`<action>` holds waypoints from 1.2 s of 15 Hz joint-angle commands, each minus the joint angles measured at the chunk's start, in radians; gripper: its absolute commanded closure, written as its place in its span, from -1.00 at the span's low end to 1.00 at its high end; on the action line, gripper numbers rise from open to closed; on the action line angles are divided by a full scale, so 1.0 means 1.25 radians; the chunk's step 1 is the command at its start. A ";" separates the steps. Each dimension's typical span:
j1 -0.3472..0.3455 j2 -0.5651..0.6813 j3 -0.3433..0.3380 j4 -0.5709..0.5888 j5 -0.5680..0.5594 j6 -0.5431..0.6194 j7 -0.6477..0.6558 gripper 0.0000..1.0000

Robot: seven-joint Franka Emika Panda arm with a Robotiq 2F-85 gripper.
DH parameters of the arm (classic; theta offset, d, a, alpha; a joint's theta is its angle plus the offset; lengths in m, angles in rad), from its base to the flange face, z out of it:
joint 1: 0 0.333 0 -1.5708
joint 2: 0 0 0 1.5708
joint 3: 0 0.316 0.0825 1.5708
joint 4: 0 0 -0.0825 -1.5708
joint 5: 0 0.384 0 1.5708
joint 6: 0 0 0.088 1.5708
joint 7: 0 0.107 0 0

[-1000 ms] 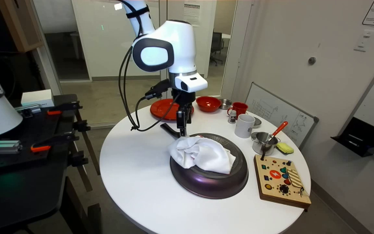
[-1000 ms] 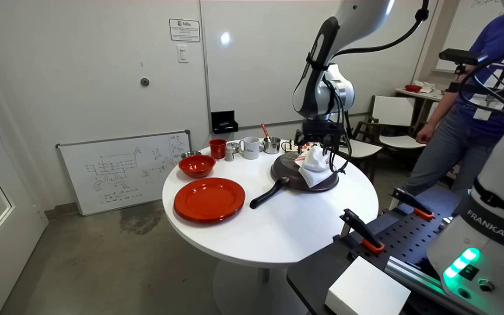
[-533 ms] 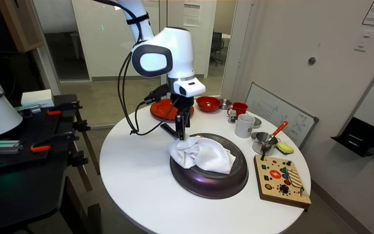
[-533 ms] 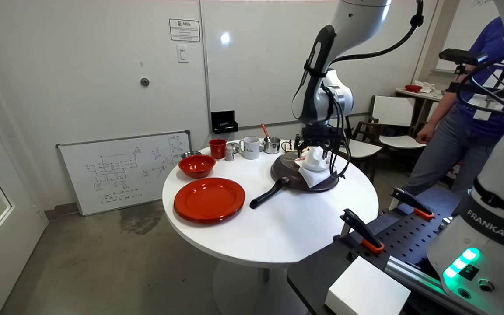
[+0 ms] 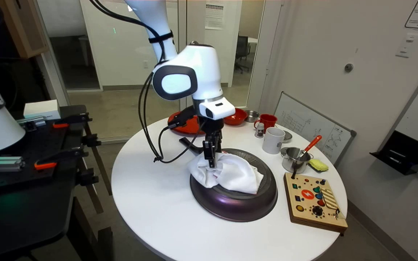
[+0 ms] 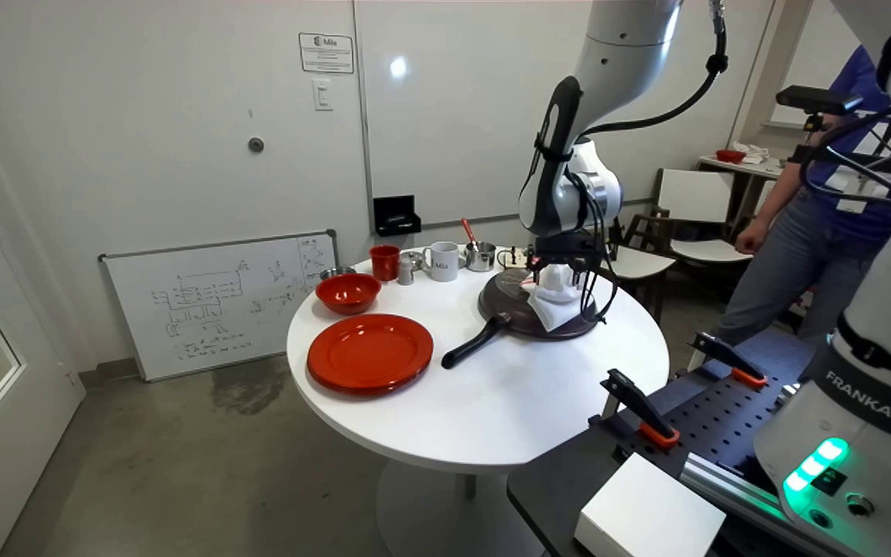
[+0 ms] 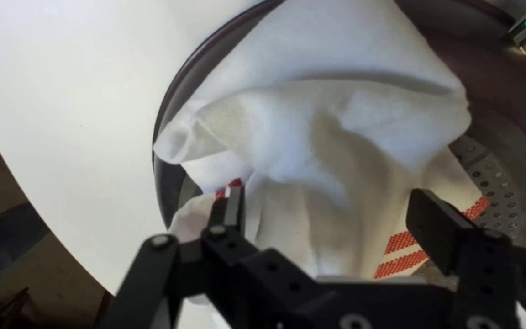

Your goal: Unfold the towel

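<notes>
The white towel with red stripes lies crumpled on the upturned base of a dark frying pan. The towel shows in both exterior views (image 5: 238,175) (image 6: 552,311) and fills the middle of the wrist view (image 7: 336,55). The pan (image 5: 227,212) also shows in an exterior view (image 6: 509,309). My gripper (image 5: 212,165) points down at the towel's raised folds. In the wrist view my gripper (image 7: 324,196) is open, its fingers wide apart with a bunched fold of towel between them. Whether the fingertips touch the cloth I cannot tell.
The pan's black handle (image 6: 476,342) sticks out over the round white table (image 5: 151,203). Red plates (image 6: 370,352), a red bowl (image 6: 348,294), a white mug (image 5: 273,140), a steel pot (image 5: 296,160) and a wooden button box (image 5: 316,203) stand around it.
My gripper has come down to the towel and, in an exterior view, shifted slightly to the right. The towel and pan have not visibly moved.
</notes>
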 commanded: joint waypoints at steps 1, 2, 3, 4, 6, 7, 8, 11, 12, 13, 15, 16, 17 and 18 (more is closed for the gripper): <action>-0.005 0.048 -0.003 0.066 0.025 -0.024 0.006 -0.20; -0.010 0.055 0.001 0.077 0.028 -0.032 0.005 -0.02; -0.011 0.064 -0.002 0.090 0.031 -0.038 0.009 0.12; -0.010 0.072 -0.006 0.101 0.033 -0.043 0.012 0.29; -0.006 0.082 -0.014 0.120 0.035 -0.055 0.020 0.57; -0.004 0.074 -0.021 0.122 0.035 -0.062 0.023 0.74; 0.004 0.071 -0.033 0.127 0.032 -0.070 0.029 0.88; 0.028 0.048 -0.079 0.145 0.006 -0.117 0.031 1.00; 0.034 0.045 -0.092 0.154 -0.005 -0.131 0.029 0.94; 0.032 0.038 -0.096 0.163 -0.014 -0.148 0.023 0.91; 0.018 0.021 -0.088 0.179 -0.030 -0.171 0.003 0.91; 0.007 0.014 -0.078 0.189 -0.035 -0.180 -0.007 0.90; 0.004 0.010 -0.077 0.198 -0.041 -0.187 -0.007 0.90; 0.000 0.003 -0.074 0.206 -0.047 -0.199 -0.013 0.89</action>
